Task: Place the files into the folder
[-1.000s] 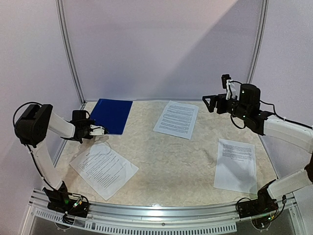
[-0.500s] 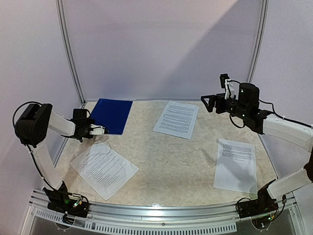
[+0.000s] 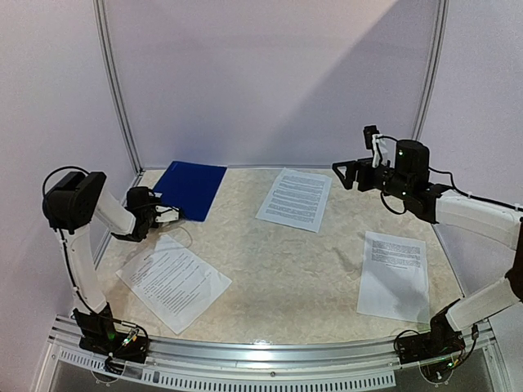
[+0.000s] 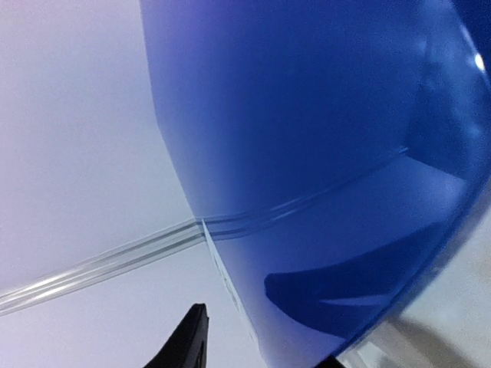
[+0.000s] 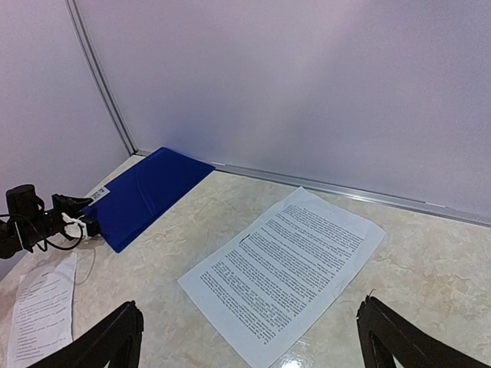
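The dark-blue folder (image 3: 193, 188) lies closed at the back left of the table. It fills the left wrist view (image 4: 307, 153) and shows in the right wrist view (image 5: 142, 195). My left gripper (image 3: 172, 216) is low at the folder's near-left corner. Its jaws (image 4: 265, 337) stand apart with the folder's edge between them. Three printed sheets lie flat: one at back centre (image 3: 296, 198), one at the right (image 3: 395, 273), one at the front left (image 3: 174, 282). My right gripper (image 3: 343, 171) is open and empty, raised to the right of the back-centre sheet (image 5: 288, 264).
The table has a beige marbled top (image 3: 278, 253). Lilac walls with aluminium posts (image 3: 114, 90) close in the back and sides. A metal rail (image 3: 270, 351) runs along the front edge. A thin cable loops by the left gripper.
My left arm has swung inward and its gripper has moved slightly right at the folder's corner. The folder has shifted a little to the right. My right gripper has drifted slightly left.
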{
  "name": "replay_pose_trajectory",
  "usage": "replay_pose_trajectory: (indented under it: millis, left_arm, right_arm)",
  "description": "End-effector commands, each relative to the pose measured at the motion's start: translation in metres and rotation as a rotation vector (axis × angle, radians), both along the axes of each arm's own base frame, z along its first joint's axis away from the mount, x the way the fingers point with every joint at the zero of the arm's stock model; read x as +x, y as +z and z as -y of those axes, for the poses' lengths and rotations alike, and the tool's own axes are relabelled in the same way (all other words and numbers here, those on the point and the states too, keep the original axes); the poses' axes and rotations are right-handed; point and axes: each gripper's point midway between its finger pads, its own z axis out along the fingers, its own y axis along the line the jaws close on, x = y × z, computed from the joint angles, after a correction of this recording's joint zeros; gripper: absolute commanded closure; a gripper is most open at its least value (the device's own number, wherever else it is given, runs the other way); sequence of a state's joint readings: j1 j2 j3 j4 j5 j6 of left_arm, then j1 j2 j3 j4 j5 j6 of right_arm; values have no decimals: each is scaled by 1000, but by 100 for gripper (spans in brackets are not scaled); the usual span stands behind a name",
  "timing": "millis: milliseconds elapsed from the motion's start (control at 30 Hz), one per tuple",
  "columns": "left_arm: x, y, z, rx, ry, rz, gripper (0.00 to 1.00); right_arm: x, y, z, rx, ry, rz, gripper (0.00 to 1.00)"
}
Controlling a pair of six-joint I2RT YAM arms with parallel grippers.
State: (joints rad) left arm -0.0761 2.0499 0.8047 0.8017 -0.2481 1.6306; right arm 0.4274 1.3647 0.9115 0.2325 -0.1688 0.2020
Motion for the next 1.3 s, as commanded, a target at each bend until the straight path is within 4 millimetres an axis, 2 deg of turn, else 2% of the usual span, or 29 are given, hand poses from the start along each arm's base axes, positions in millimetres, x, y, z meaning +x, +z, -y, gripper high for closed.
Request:
replay_pose_trajectory:
  millis: [0,33,67,167,333,400,500,600,633,667,733,767,800,867,967,1000,1100,1167,1267]
  left_arm:
    - [16,32,17,-78,1,138,81]
    - [16,34,19,-90,0,137,97]
    - [16,36,22,-103,2,137,100]
    - [14,44,31,-146,12,149,100]
    - [1,85,51,-267,70,161,100]
    - [-6,105,59,-347,102,146,100]
    - [-20,132,72,-477,146,106,100]
    - [-41,149,87,-554,159,66,100]
    - [-49,152,93,-570,156,49,100]
    - [-57,151,99,-583,159,23,100]
    - [-74,140,109,-596,186,-55,100]
    - [-82,133,112,-603,199,-93,100]
    - [-88,129,116,-621,208,-118,100]
    - [-96,123,122,-661,239,-168,100]
    - [-101,126,129,-738,288,-223,100]
    - [-102,129,132,-764,302,-238,100]
    - [-106,140,139,-842,336,-284,100]
    - [-112,145,143,-878,342,-311,100]
    - [-124,137,147,-886,337,-353,100]
  right_arm:
    - [2,9,-14,27,35,10,1]
    - [3,9,-15,27,36,8,1]
    - [3,8,-17,26,38,1,1]
    - [3,6,-17,20,19,-20,1]
    - [5,2,-17,63,-73,-124,1]
    - [2,0,-30,107,-66,-184,1]
    - [-6,-12,-67,149,-28,-289,1]
    - [-7,-36,-103,229,-2,-426,2]
    - [-9,-41,-117,270,30,-469,3]
    - [-10,-57,-133,325,52,-549,4]
    - [-17,-71,-163,403,122,-652,6]
    - [-19,-88,-176,429,127,-720,7]
    - [-22,-94,-187,449,139,-759,7]
    - [-28,-123,-208,460,146,-843,7]
    - [-36,-134,-237,547,212,-900,6]
    - [-37,-143,-246,580,217,-939,6]
    - [-43,-169,-264,606,225,-1018,6]
    - [-42,-173,-270,653,248,-1019,6]
    - [-38,-180,-274,722,244,-1040,6]
